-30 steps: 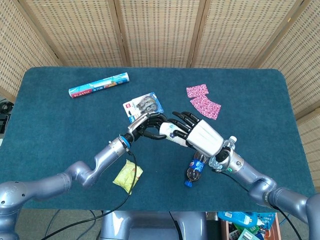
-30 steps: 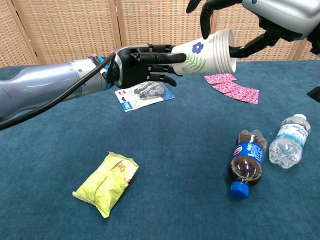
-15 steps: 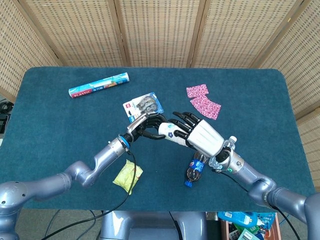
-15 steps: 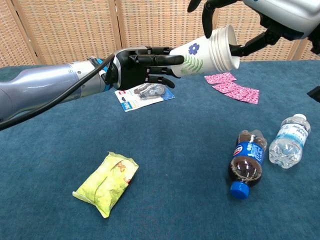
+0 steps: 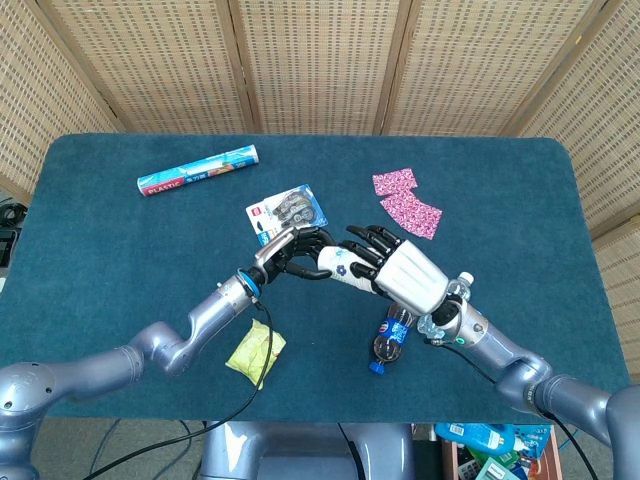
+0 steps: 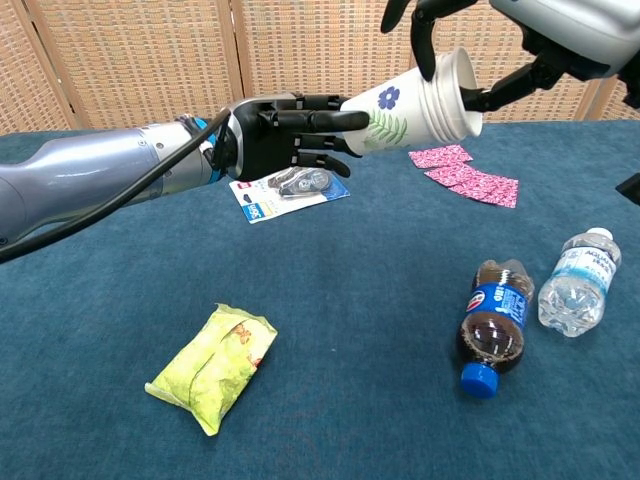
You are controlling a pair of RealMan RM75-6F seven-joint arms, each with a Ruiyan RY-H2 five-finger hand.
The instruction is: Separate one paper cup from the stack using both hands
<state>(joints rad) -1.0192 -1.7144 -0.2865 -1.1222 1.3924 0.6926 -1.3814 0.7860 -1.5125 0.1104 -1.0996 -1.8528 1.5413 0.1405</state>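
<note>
**Both hands on the cup stack above the table**

The left hand (image 6: 275,135) grips the base end of the white flower-printed paper cup stack (image 6: 410,105), held sideways in the air. Right of it, the right hand (image 6: 470,50) pinches the stack's rim end, above the dark cola bottle (image 6: 493,325).

This looks like a robot test lab. A blue-carpeted worktop (image 5: 120,250) stands before woven folding screens (image 5: 320,60). Assorted props lie on the near side of the fingers: cola bottle (image 6: 494,325), snack packet (image 6: 213,366).

Paper cup stack (image 6: 410,103) — white, blue flower and green leaf print — held sideways above table.
</note>
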